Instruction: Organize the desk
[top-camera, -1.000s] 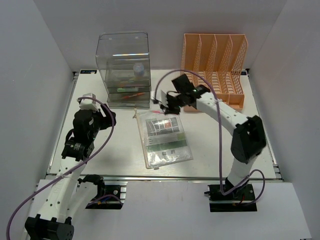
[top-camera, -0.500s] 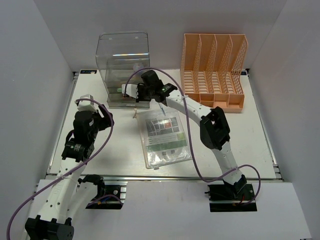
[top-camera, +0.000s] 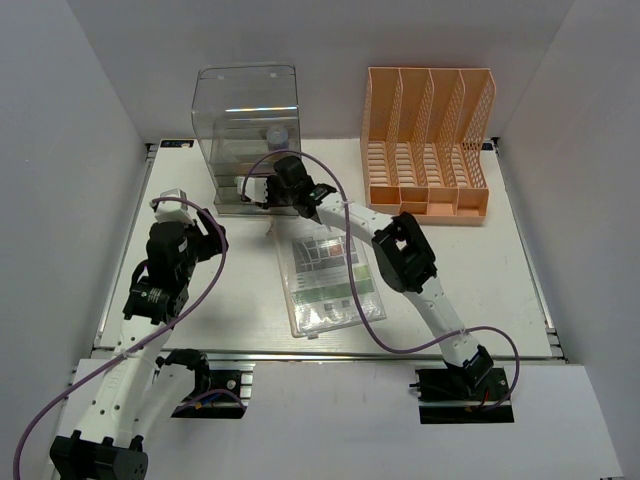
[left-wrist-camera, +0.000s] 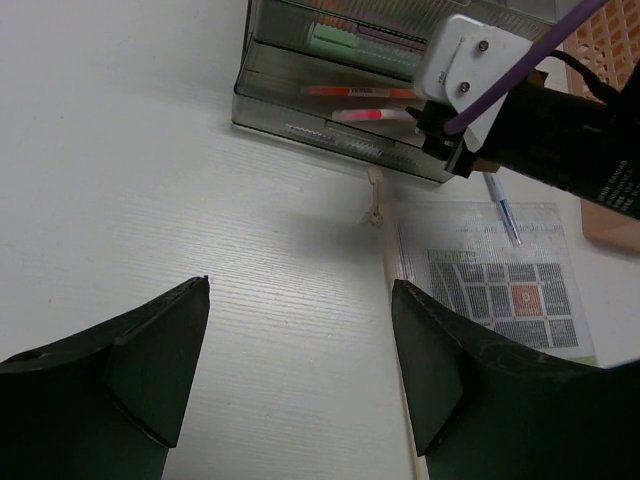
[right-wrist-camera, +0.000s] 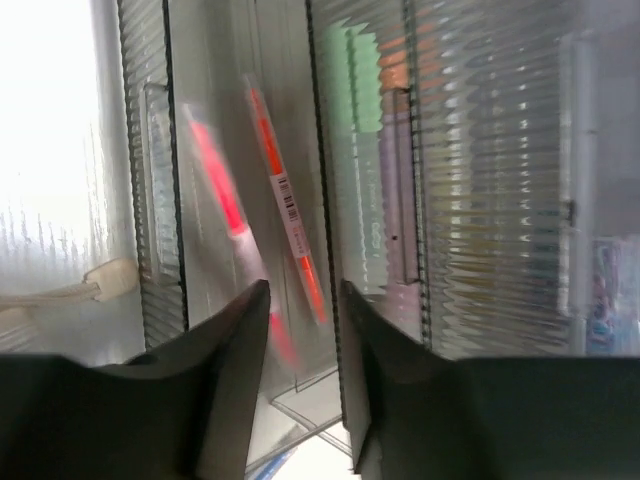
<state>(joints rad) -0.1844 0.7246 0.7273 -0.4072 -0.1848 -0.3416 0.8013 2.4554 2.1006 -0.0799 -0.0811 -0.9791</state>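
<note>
The white desk (top-camera: 450, 270) holds a clear drawer box (top-camera: 247, 110) at the back left. My right gripper (top-camera: 255, 192) reaches across to the front of its lower drawers. In the right wrist view the gripper (right-wrist-camera: 305, 290) has a narrow gap between its fingers with nothing in it, and faces ribbed drawer fronts with red pens (right-wrist-camera: 285, 200) behind them. My left gripper (top-camera: 212, 235) hovers open and empty over bare desk at the left; the left wrist view (left-wrist-camera: 300, 285) shows it wide apart. A blue pen (left-wrist-camera: 503, 210) shows below the right wrist, over a clear pouch.
A clear document pouch (top-camera: 325, 275) with printed sheets lies mid-desk, its beige zip edge (left-wrist-camera: 395, 300) toward the left arm. An orange file rack (top-camera: 425, 140) stands at the back right. White walls close in three sides. A metal rail (top-camera: 330, 352) runs along the front edge.
My right arm has swung left from beside the orange rack, over the pouch, to the front of the drawer box. The left arm has not moved.
</note>
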